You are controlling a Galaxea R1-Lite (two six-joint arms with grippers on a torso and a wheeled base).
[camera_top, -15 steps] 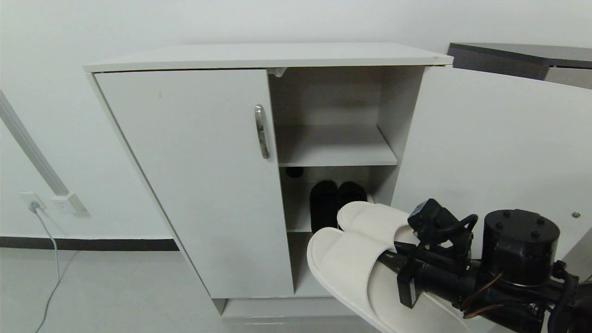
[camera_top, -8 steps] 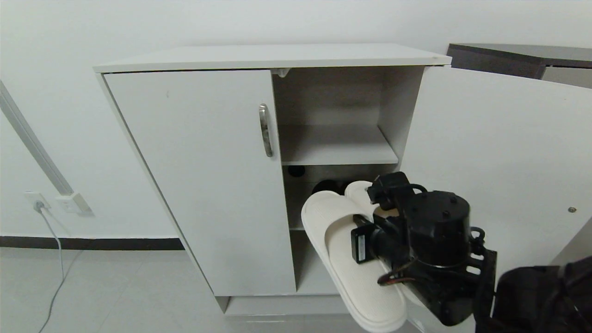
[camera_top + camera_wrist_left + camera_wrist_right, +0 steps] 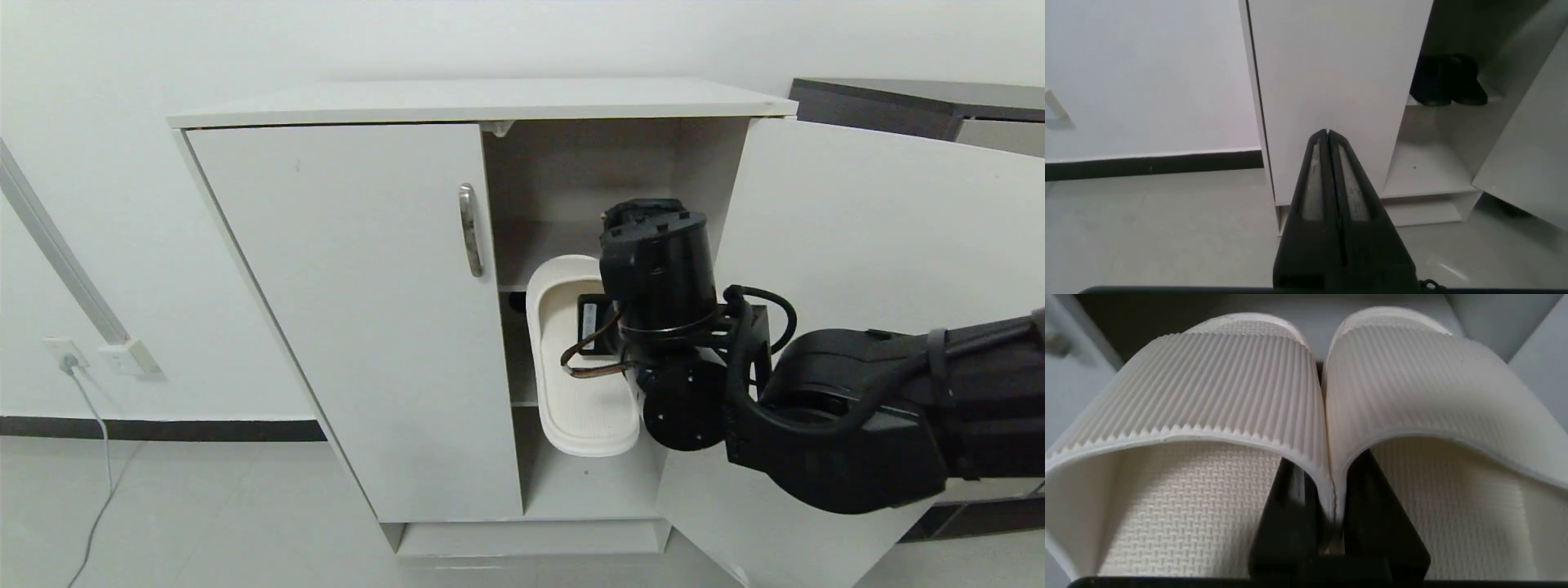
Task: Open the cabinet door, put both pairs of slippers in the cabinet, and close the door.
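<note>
Right arm stretches from the right side across the open right door (image 3: 857, 220) into the cabinet (image 3: 482, 98). Its wrist stands in the open bay, level with the middle shelf (image 3: 522, 245). Right gripper (image 3: 1328, 510): jaws pinch the white slippers (image 3: 575, 392) by the two inner strap edges, pressed side by side between them.

Left gripper (image 3: 1327, 143): jaws pressed together, holding nothing. It hangs low over the floor and points at the closed left door (image 3: 351, 310).

Since a second ago: the right arm was low at the lower right, with the pair in front of the cabinet's bottom opening. It has risen and pushed inward. The slippers have swung from a slant to nearly upright. The black slippers (image 3: 1445, 77) on the lower shelf showed in the head view then; now the arm and white pair cover them there. The head camera also slid a little.

White slippers: cream-white, with ribbed straps and waffle-textured footbeds. Toes point up at the middle shelf's front edge and heels hang toward the bottom board. They sit inside the door opening, just right of the left door's metal handle (image 3: 468, 230).
</note>
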